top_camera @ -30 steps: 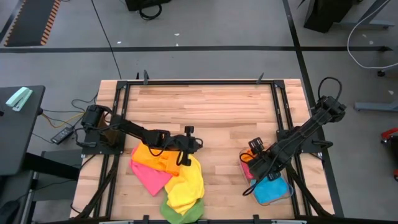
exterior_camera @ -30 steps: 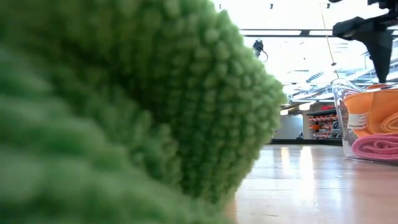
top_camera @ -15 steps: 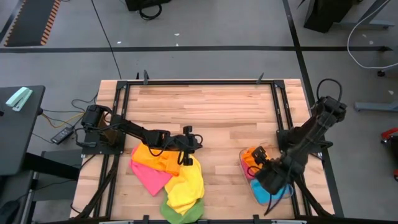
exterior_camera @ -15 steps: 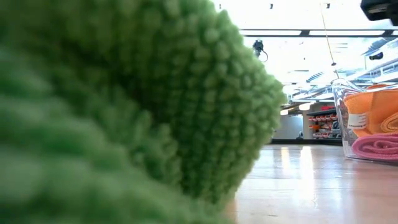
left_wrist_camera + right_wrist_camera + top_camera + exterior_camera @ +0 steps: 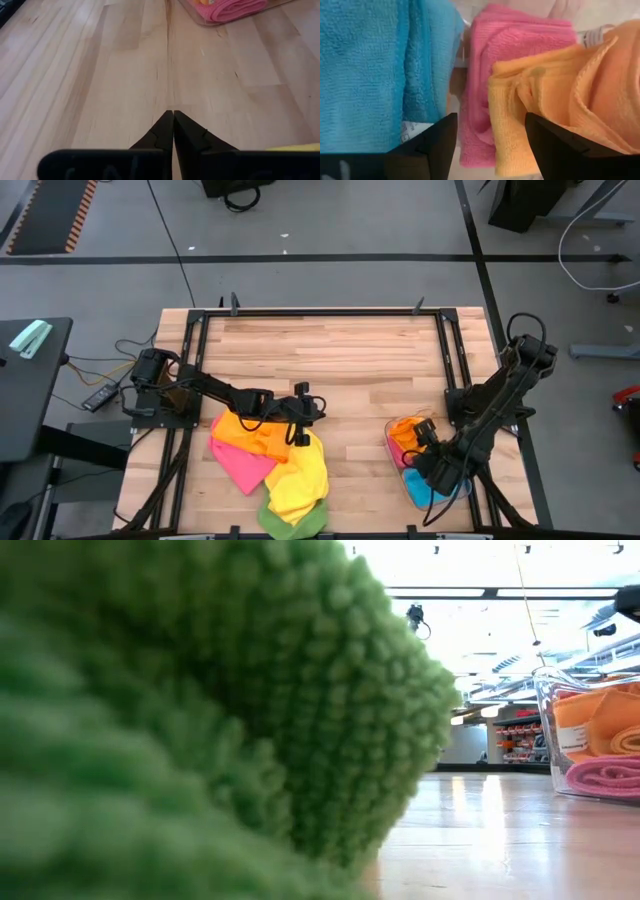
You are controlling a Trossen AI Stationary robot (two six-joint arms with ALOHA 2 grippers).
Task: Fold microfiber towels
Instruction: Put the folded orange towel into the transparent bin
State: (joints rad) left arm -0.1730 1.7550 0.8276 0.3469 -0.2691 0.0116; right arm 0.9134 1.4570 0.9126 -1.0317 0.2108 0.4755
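Right gripper (image 5: 432, 465), fingers spread wide and empty, moving over blue, pink (image 5: 505, 65) and orange folded microfiber towels (image 5: 560, 95) in clear rectangular plastic bin (image 5: 395, 455). Deposit judged complete. Left gripper (image 5: 173, 131), fingers pressed together and empty, hovering beside unfolded towel pile (image 5: 270, 470) on wooden table (image 5: 330, 360).

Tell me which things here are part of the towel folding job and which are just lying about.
Part of the job:
- loose towels heaped on the table: orange, pink, yellow, green
- folded towels in the clear bin: blue, pink, orange
- left gripper, shut, empty, beside the heap
- right gripper, open over the bin

Lying about:
- black handheld device and cables beside the table
- pale green object on the side stand
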